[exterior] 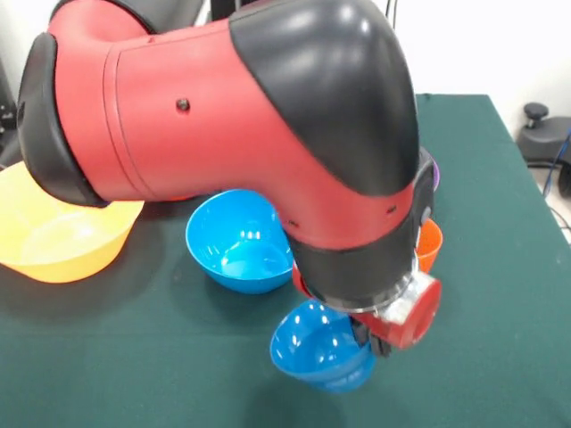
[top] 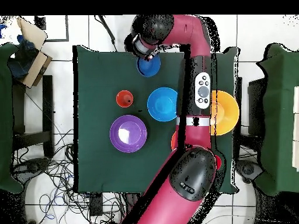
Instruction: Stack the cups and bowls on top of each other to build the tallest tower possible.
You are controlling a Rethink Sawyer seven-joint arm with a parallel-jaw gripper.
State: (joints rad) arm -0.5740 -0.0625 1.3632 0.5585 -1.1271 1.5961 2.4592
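A small blue bowl [exterior: 319,346] hangs tilted near the table's front edge, and my gripper [exterior: 373,341] is shut on its right rim. From above, the same small blue bowl [top: 149,66] sits at the top edge of the cloth under the gripper [top: 144,56]. A medium blue bowl [exterior: 239,241] stands upright just behind it. At the left is a large yellow-orange bowl [exterior: 55,236]. The overhead view shows a wide purple bowl [top: 128,133] and a small orange vessel [top: 124,98], cup or bowl I cannot tell. No tower shows.
My arm [top: 195,93] lies across the green table [top: 93,76] and partly covers the yellow-orange bowl [top: 226,112]. An orange-red rim [top: 174,140] peeks from under the arm. Cables and a cardboard box [top: 30,49] lie beyond the table's edge.
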